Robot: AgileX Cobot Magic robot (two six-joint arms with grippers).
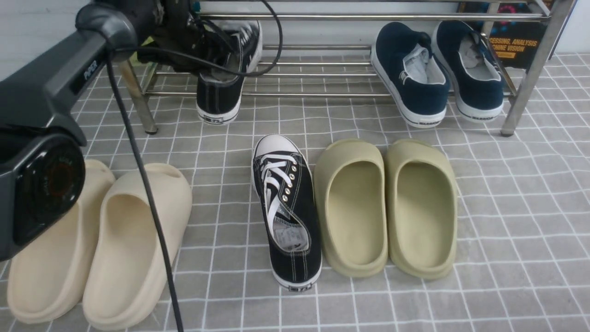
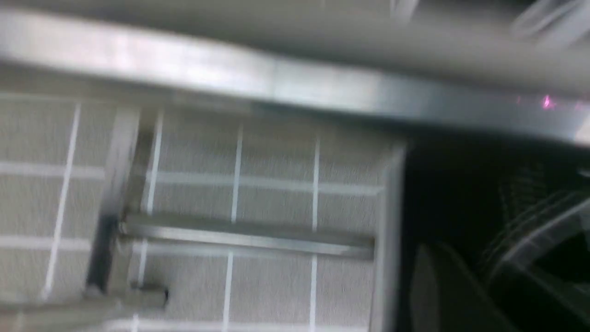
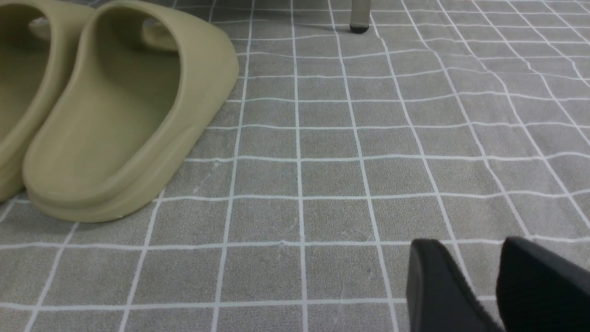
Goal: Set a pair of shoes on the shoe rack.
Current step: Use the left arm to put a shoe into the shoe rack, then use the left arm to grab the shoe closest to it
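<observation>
1. The right claw (image 3: 472,258) hangs low over the floor at the near right, with its jaws apart and nothing between them.
2. One sneaker (image 1: 286,212) lies on the floor near the middle, toe pointing far, just beside the olive slippers (image 1: 387,207) on its right. It is black canvas with white laces, a white toe cap, a white sole and a grey inside.
3. I judge it to be light. The canvas is soft and will fold, but the sole is stiff. A good hold is the heel edge or one side wall at the opening, not the laces.
4. At the far left, the other sneaker (image 1: 223,83) sits on the shoe rack (image 1: 368,17), with its heel sticking out over the front bar.
5. The left claw (image 1: 209,50) is at this sneaker. I cannot tell whether it grips.
</observation>
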